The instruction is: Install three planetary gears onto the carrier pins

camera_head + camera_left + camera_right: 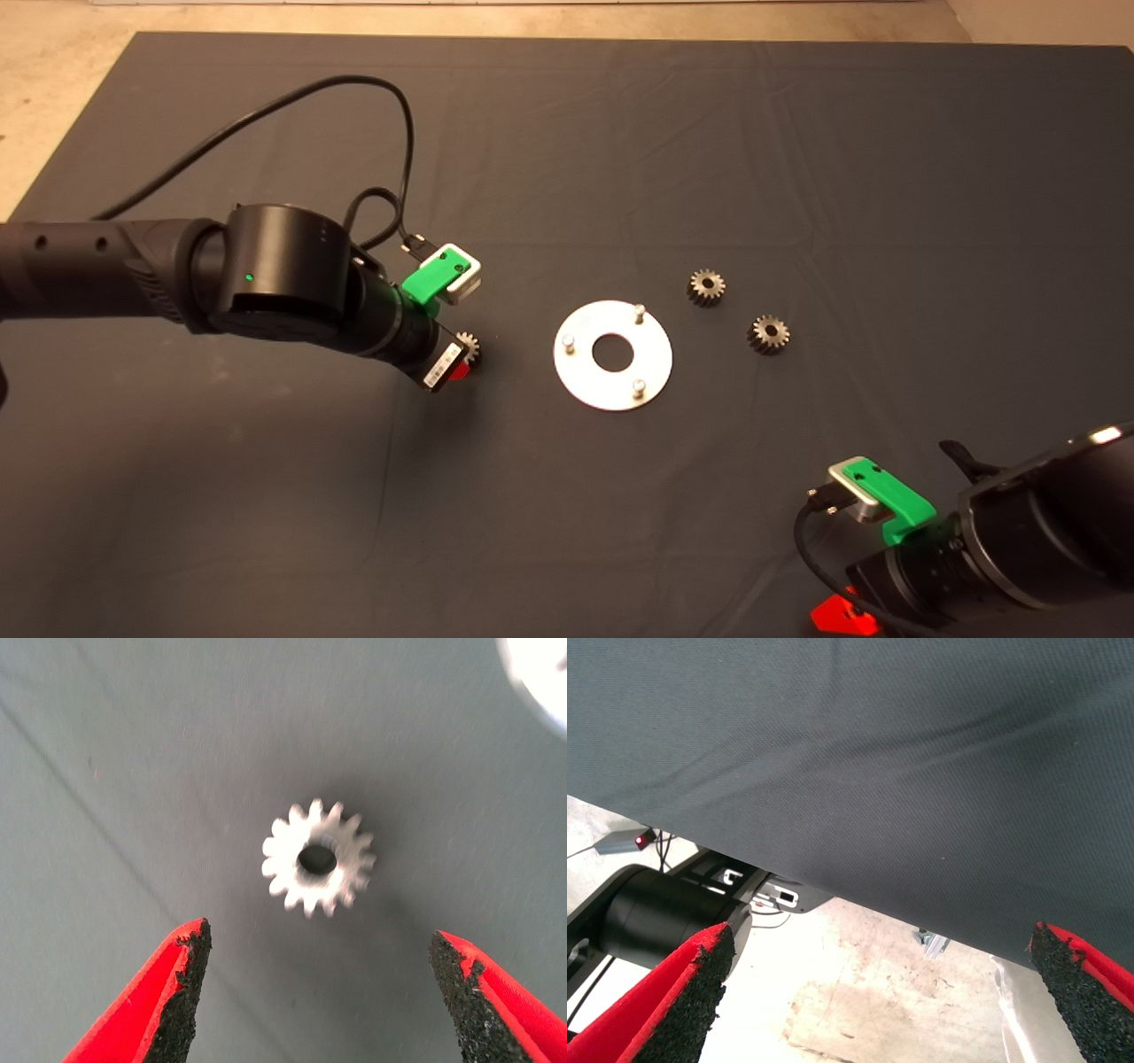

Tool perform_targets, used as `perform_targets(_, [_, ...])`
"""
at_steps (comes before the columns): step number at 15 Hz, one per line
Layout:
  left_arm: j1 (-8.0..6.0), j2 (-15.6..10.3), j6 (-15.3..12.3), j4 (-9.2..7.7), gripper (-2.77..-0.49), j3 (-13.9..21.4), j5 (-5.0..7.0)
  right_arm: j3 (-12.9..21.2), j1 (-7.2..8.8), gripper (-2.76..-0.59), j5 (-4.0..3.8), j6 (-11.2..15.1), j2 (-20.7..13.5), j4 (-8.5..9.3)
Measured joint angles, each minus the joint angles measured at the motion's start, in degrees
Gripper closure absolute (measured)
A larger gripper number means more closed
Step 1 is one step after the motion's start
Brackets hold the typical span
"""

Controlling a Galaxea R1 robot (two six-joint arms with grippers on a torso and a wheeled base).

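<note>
A flat silver disc (613, 354) lies mid-mat with three upright carrier pins (639, 309), (569, 339), (638, 385) and a central hole. Two planetary gears (706, 286), (768, 333) lie flat to its right. A third gear (468, 346) lies left of the disc, partly hidden under my left gripper (456, 359). In the left wrist view that gear (318, 858) rests flat on the mat beyond the open fingers (182, 992), untouched, with the left gripper (321, 992) hovering over it. My right gripper (842, 611) waits at the lower right edge, open and holding nothing.
A black cable (292, 106) loops over the mat behind the left arm. The disc's edge (536, 678) shows in a corner of the left wrist view. The right wrist view shows the mat's edge (833, 895), bare floor (868, 992) and a black robot part (656, 912) beyond it.
</note>
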Motion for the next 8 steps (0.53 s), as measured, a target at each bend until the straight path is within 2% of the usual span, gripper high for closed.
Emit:
perform_targets(1, [-0.02,1.0,-0.4,1.2,-1.75,-0.2,-0.02,0.0,0.0,-2.5,0.0,0.0,-0.1,0.0])
perform_targets(3, [0.04,1.8,-0.5,1.76,-1.75,-1.1,-0.44,0.0,0.0,-2.5,0.05,-0.2,-0.2,0.0])
perform_targets(4, [0.39,1.7,-0.5,2.59,-1.75,-1.6,-0.44,0.0,0.0,-2.5,0.0,-0.2,-0.5,0.0])
perform_targets(6, [2.47,1.7,-0.5,3.84,-1.75,-2.1,-0.82,0.0,0.0,-2.5,0.02,-0.5,-0.9,0.0])
perform_targets(7, [3.15,1.7,-0.5,3.81,-1.75,-2.1,-0.85,0.0,0.0,-2.5,0.02,-0.6,-1.1,0.0])
perform_targets(8, [3.14,1.7,-0.6,4.06,-1.75,-2.2,-1.12,0.0,0.0,-2.5,0.09,-0.9,-1.2,0.0])
